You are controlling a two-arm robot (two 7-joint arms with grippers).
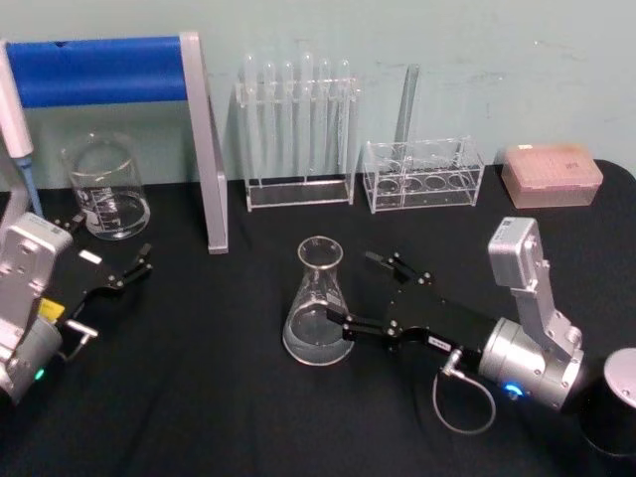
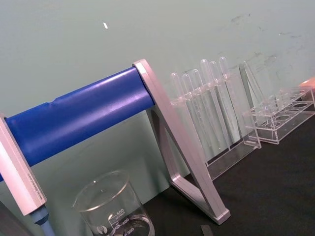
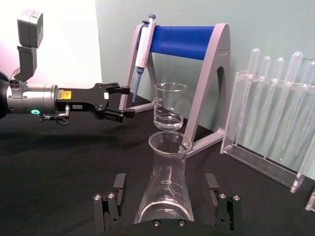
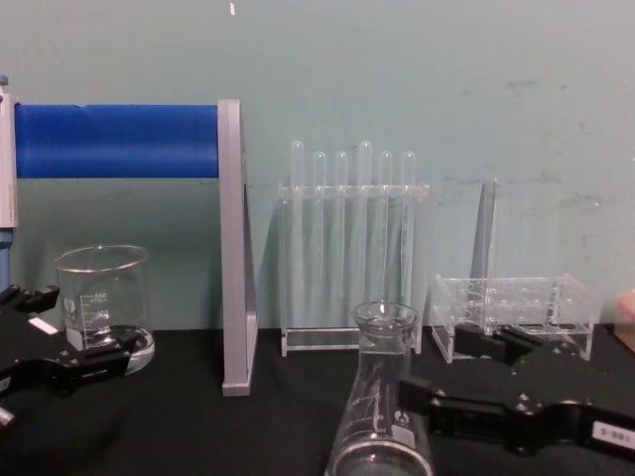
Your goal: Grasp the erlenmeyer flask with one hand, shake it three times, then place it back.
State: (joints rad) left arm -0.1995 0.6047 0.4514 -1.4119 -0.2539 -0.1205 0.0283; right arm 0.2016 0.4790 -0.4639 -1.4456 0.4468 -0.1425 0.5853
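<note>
The erlenmeyer flask [image 1: 316,308] is clear glass and stands upright on the black table, a little right of centre. My right gripper [image 1: 353,288], the hand, reaches in from the right well above the table. It is open, with one finger on each side of the flask. In the right wrist view the flask [image 3: 166,187] rises between the two spread fingers [image 3: 117,196], with a gap on both sides. The chest view shows the flask [image 4: 382,416] low in the middle and the right gripper [image 4: 461,382] beside it. My left gripper [image 1: 109,268] rests open at the left, near the beaker.
A glass beaker [image 1: 107,189] stands at the back left under a blue-barred pipette stand [image 1: 204,129] holding a pipette [image 3: 142,44]. A test tube rack [image 1: 298,139], a second clear rack [image 1: 422,174] and a pink tip box [image 1: 552,174] line the back. The dark cylinder [image 1: 616,402] at the right front is part of my right arm.
</note>
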